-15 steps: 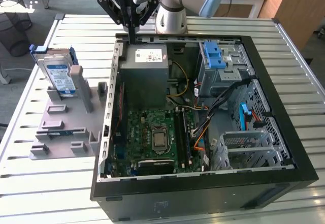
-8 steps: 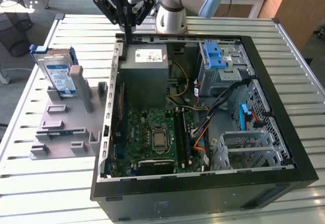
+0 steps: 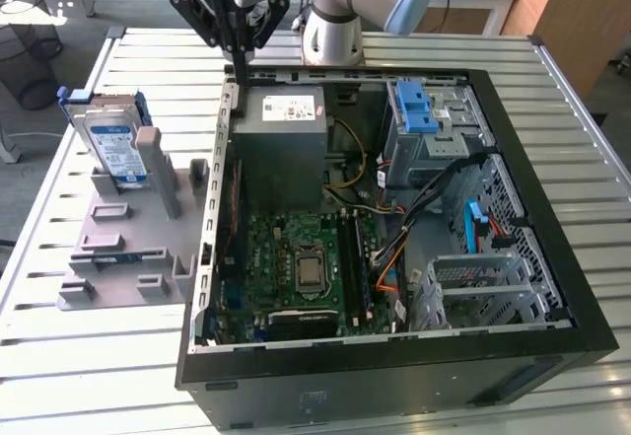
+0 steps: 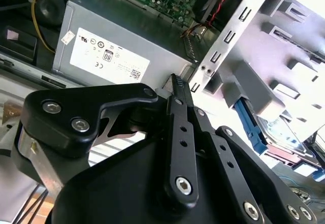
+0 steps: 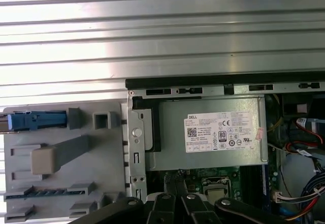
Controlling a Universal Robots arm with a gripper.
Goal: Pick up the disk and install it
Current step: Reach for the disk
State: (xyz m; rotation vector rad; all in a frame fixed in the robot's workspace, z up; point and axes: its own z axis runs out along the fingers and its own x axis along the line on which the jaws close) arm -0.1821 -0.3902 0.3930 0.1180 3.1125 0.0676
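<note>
Disk, a flat rectangular silver hard drive with a white-and-blue label and blue plastic rails [image 3: 116, 147], stands on edge in the blocky grey plastic fixture [image 3: 128, 253]. In the exterior view that is at nine o'clock of the open black tower case [image 3: 394, 376]. Nothing is picked up yet, so I judge that both lifting and installing are left to do. My black gripper [image 3: 239, 70] hangs over the case's far corner, at one o'clock from the disk and well apart from it, fingers pinched together on nothing. Below it lies the matt grey sheet-metal power-supply box [image 3: 281, 139]. The blue-latched grey metal bay [image 3: 424, 114] stands at two o'clock inside the case. Underneath everything is a table of bright slatted metal [image 3: 49, 376].
</note>
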